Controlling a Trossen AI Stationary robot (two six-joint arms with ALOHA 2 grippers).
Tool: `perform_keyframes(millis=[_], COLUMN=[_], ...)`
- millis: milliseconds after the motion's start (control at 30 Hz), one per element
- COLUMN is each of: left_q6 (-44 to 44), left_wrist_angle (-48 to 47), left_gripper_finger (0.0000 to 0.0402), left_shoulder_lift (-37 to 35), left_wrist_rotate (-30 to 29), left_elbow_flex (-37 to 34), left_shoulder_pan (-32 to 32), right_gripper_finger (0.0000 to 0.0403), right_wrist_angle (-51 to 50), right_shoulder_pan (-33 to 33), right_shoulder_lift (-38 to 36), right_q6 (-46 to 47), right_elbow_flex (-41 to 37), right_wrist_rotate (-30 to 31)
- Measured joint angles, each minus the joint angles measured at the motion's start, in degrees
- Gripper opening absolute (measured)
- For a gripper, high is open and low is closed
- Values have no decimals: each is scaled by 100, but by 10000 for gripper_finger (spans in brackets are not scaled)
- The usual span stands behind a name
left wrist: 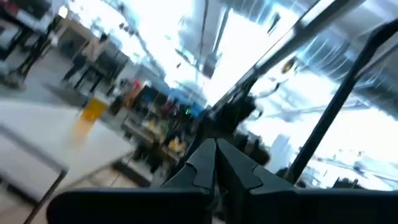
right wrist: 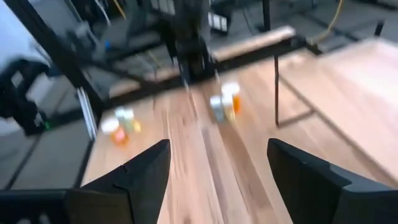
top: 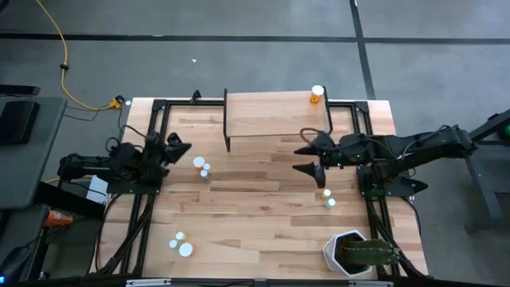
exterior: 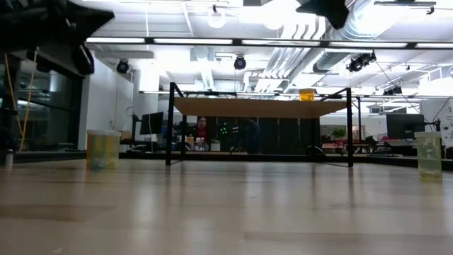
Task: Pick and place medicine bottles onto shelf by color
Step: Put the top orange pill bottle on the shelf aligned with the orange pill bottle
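the right gripper (top: 307, 159) hangs over the table (top: 263, 215) just in front of the shelf (top: 271, 114), toward the shelf's right end, with its two fingers (right wrist: 311, 177) spread wide apart and nothing between them. one orange bottle (top: 316, 95) stands on the shelf near its far right corner, beyond the gripper and apart from it. two bottles (top: 328, 198) stand on the table just on the near side of the right gripper, close to the right edge. past the open fingers, the right wrist view shows three bottles (right wrist: 224, 102) by the shelf's leg and another three (right wrist: 121, 126) farther off. the left gripper (top: 177, 147) waits by the left edge of the table, its fingers together; three bottles (top: 202, 166) stand just beside it. three more bottles (top: 182, 245) sit near the front left corner. a white pot with a plant (top: 358, 253) is at the front right corner.
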Motion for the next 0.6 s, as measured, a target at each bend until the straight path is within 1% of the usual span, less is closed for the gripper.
perform_keyframes(millis=[133, 200, 267, 333, 467, 600], left_q6=[70, 133, 315, 607, 1381, 1983], left_wrist_angle=[-7, -81, -387, -907, -2045, -2732], left_gripper_finger=[9, 16, 25, 35, 60, 96], left_shoulder_lift=[233, 532, 932, 1396, 2301, 2884], left_wrist_rotate=[-2, -16, -28, -84, -151, -104], left_elbow_flex=[344, 637, 1025, 1498, 2500, 3286], left_shoulder_pan=[-24, -59, -108, -154, -209, -208], right_gripper_finger=[259, 259, 259, 259, 259, 259], right_wrist_angle=[-638, -902, -1004, -905, -311, 279], right_shoulder_pan=[70, 70, 66, 66, 66, 66], right_shoulder_lift=[-80, -151, -212, -262, -254, -136], right_q6=[-44, -67, -154, -147, 36, 102], right_elbow_flex=[0, 0, 0, 0, 2, 4], right_wrist_rotate=[-177, -206, -199, -133, -84, 89])
